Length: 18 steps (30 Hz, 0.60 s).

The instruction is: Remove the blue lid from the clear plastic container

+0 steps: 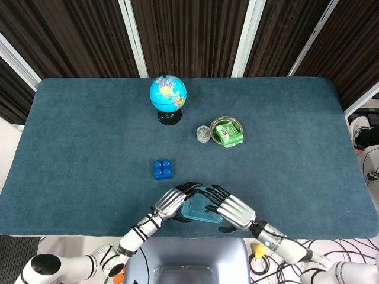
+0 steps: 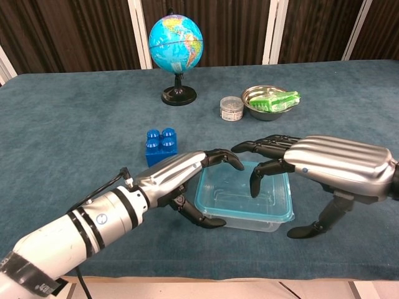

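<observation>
Head view: my left hand (image 1: pixel 173 203) cups the clear plastic container (image 1: pixel 200 210) near the surface's front edge, steadying it. Chest view: my right hand (image 2: pixel 324 163) hovers over the blue lid (image 2: pixel 246 195), fingers spread, grasping nothing. Next, I'd hook the rim.

Both hands are hovering around the clear container (image 2: pixel 244 202) with the blue lid (image 2: pixel 274 212): left hand (image 2: pixel 181 177) is cupping its left edge, right hand (image 2: pixel 324 163) is arching over the top, fingers spread. Globe (image 2: pixel 175 45) is sitting behind.
</observation>
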### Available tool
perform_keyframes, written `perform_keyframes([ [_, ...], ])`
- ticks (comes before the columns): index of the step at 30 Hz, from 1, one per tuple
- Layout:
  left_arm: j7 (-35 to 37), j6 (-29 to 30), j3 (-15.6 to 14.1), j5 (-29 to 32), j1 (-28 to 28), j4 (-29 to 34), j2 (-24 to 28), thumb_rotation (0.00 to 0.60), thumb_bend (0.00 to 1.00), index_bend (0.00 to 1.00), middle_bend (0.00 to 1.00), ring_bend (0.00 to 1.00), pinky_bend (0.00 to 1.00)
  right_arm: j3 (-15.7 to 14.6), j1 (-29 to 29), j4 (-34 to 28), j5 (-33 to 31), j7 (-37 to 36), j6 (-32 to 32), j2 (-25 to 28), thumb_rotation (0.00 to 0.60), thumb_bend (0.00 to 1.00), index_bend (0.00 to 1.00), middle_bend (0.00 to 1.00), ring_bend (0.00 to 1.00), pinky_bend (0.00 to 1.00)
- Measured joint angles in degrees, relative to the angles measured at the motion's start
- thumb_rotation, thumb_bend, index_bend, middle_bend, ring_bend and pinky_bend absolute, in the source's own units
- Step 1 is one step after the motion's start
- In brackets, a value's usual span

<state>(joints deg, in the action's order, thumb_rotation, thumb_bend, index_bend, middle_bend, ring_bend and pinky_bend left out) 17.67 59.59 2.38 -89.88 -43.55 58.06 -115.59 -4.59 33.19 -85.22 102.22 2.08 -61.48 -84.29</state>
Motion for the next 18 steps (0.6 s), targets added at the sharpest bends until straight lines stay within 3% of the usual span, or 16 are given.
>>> perform_keyframes([
  [18, -1.0, 0.8, -0.9, -0.7, 0.6, -0.9, -0.6, 0.6, 0.22, 0.52, 0.45, 0.2, 0.31, -0.2, -0.2, 1.8, -0.2, 2.1, -1.7, -2.3, 0.6, 0.1, 0.54, 0.0, 0.0, 0.0],
])
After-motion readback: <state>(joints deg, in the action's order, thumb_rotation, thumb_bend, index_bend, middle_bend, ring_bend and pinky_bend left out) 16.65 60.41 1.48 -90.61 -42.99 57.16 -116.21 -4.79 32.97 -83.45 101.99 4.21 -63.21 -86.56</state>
